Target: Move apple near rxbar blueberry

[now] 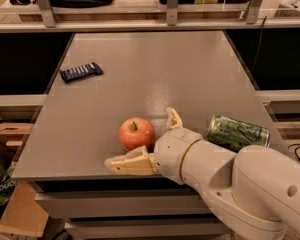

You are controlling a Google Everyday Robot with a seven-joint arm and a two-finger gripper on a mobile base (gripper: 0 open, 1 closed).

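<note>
Table [165, 69]: grey, flat, matte top, rectangular, seen from its front edge.

Lying directly on it:
- Apple [136, 133]: red-orange, upright with the stem up, near the front edge, a little left of centre.
- Rxbar blueberry [81, 72]: dark navy wrapper, flat, slightly askew, near the left edge; well apart from the apple.
- Drink can [237, 132]: green patterned, on its side, near the front right corner, lower part hidden behind the arm.

Over the front edge:
- Gripper [140, 139]: cream-coloured, fingers spread wide on either side of the apple; one finger [173, 119] just beside the apple's right, the other low in front of the apple at the table's edge.
</note>
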